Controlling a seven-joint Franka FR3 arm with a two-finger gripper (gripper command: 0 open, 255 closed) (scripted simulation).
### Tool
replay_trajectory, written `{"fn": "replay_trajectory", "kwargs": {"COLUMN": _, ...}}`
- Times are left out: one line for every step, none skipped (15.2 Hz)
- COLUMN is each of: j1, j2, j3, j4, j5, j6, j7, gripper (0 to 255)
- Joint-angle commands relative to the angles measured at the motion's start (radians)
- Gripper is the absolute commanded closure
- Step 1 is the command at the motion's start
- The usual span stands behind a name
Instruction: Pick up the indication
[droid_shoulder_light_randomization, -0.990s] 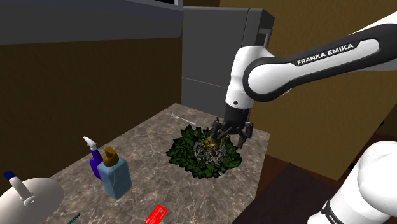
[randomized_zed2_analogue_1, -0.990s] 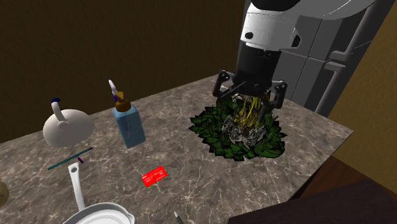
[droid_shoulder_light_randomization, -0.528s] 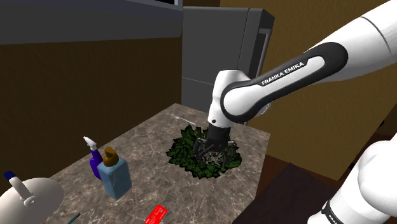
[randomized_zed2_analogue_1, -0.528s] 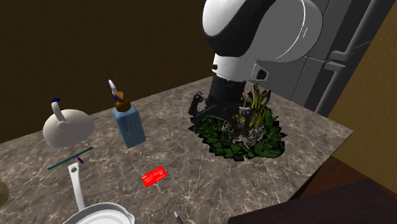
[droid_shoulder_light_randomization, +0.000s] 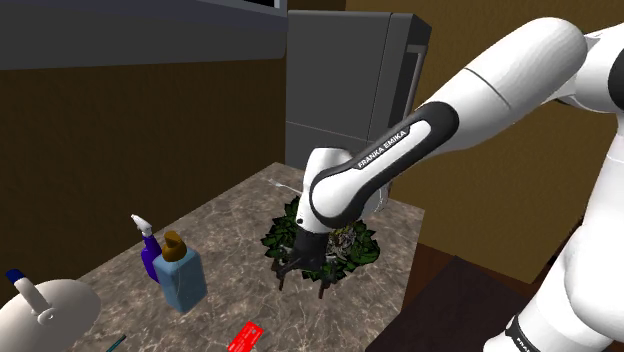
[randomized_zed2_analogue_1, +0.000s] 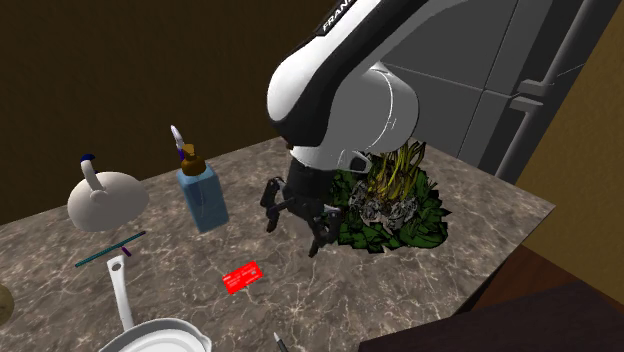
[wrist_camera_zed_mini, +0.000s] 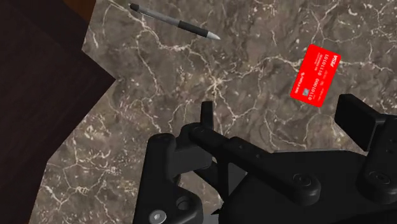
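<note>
The indication is a small red card (droid_shoulder_light_randomization: 246, 337) (randomized_zed2_analogue_1: 242, 276) (wrist_camera_zed_mini: 316, 84) lying flat on the marble counter (droid_shoulder_light_randomization: 230, 215), well in from its edge. My black gripper (droid_shoulder_light_randomization: 302, 281) (randomized_zed2_analogue_1: 292, 229) (wrist_camera_zed_mini: 280, 113) hangs open just above the counter, between the leafy plant (droid_shoulder_light_randomization: 345, 246) (randomized_zed2_analogue_1: 395, 207) and the card. Nothing is between its fingers. In the wrist view the card lies beyond and to the side of one fingertip, apart from it.
A blue soap bottle (droid_shoulder_light_randomization: 181, 271) (randomized_zed2_analogue_1: 203, 197) and a purple spray bottle (droid_shoulder_light_randomization: 148, 251) stand near a white kettle (droid_shoulder_light_randomization: 45, 312) (randomized_zed2_analogue_1: 105, 197). A black pen (wrist_camera_zed_mini: 175, 21) lies by the counter's edge. A white pan (randomized_zed2_analogue_1: 150, 335) and a grey fridge (droid_shoulder_light_randomization: 350, 80) border the counter.
The gripper has left the plant and swung down across the counter toward the red card, staying open. The arm has folded lower over the counter.
</note>
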Motion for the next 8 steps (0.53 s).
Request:
{"fn": "replay_trajectory", "kwargs": {"j1": 0.018, "j2": 0.089, "j3": -0.002, "j4": 0.048, "j5": 0.002, "j6": 0.043, "j7": 0.048, "gripper": 0}}
{"fn": "replay_trajectory", "kwargs": {"j1": 0.029, "j2": 0.131, "j3": -0.004, "j4": 0.072, "j5": 0.004, "j6": 0.062, "j7": 0.069, "gripper": 0}}
{"fn": "replay_trajectory", "kwargs": {"j1": 0.041, "j2": 0.172, "j3": -0.006, "j4": 0.097, "j5": 0.007, "j6": 0.08, "j7": 0.09, "gripper": 0}}
{"fn": "replay_trajectory", "kwargs": {"j1": 0.053, "j2": 0.213, "j3": -0.009, "j4": 0.123, "j5": 0.01, "j6": 0.097, "j7": 0.11, "gripper": 0}}
{"fn": "replay_trajectory", "kwargs": {"j1": 0.065, "j2": 0.254, "j3": -0.012, "j4": 0.151, "j5": 0.014, "j6": 0.113, "j7": 0.129, "gripper": 0}}
{"fn": "replay_trajectory", "kwargs": {"j1": 0.077, "j2": 0.295, "j3": -0.015, "j4": 0.18, "j5": 0.019, "j6": 0.128, "j7": 0.146, "gripper": 0}}
{"fn": "replay_trajectory", "kwargs": {"j1": 0.09, "j2": 0.335, "j3": -0.019, "j4": 0.21, "j5": 0.024, "j6": 0.141, "j7": 0.164, "gripper": 0}}
{"fn": "replay_trajectory", "kwargs": {"j1": 0.102, "j2": 0.375, "j3": -0.022, "j4": 0.242, "j5": 0.03, "j6": 0.153, "j7": 0.18, "gripper": 0}}
